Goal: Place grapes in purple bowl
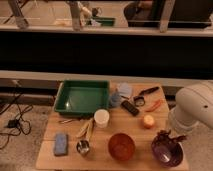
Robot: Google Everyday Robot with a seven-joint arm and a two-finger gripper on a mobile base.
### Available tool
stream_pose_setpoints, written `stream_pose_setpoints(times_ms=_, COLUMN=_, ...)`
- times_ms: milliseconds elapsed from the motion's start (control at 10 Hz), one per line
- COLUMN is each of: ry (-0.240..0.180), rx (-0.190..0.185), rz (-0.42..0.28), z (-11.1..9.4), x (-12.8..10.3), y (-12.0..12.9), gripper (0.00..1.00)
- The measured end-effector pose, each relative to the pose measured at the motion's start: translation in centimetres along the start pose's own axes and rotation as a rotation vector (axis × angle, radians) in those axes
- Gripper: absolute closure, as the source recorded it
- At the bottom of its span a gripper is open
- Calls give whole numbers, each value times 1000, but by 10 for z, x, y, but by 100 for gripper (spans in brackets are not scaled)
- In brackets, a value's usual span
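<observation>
The purple bowl [167, 152] stands at the table's front right corner. A dark reddish lumpy cluster, the grapes [164, 135], sits at the bowl's far rim, just above its inside. My white arm [196, 107] comes in from the right and bends down toward that spot. My gripper [169, 137] is dark and merges with the grapes over the bowl's far edge. Whether the grapes rest in the bowl or hang above it cannot be told.
An orange-red bowl [121, 146] is left of the purple bowl. A pale orange fruit [148, 121], a white cup [101, 118], a small metal cup [83, 147], a blue sponge [60, 143] and a black remote [130, 107] lie around. A green tray [62, 102] is at the back left.
</observation>
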Motion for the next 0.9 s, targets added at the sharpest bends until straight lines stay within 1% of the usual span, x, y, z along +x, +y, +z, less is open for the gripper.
stream_pose_setpoints(times_ms=300, ry=0, rx=0, rz=0, z=0, x=0, y=0, gripper=47)
stream_pose_setpoints(times_ms=500, ry=0, rx=0, rz=0, z=0, x=0, y=0, gripper=28)
stream_pose_setpoints(times_ms=600, ry=0, rx=0, rz=0, z=0, x=0, y=0, gripper=21)
stream_pose_setpoints(times_ms=900, ry=0, rx=0, rz=0, z=0, x=0, y=0, gripper=20)
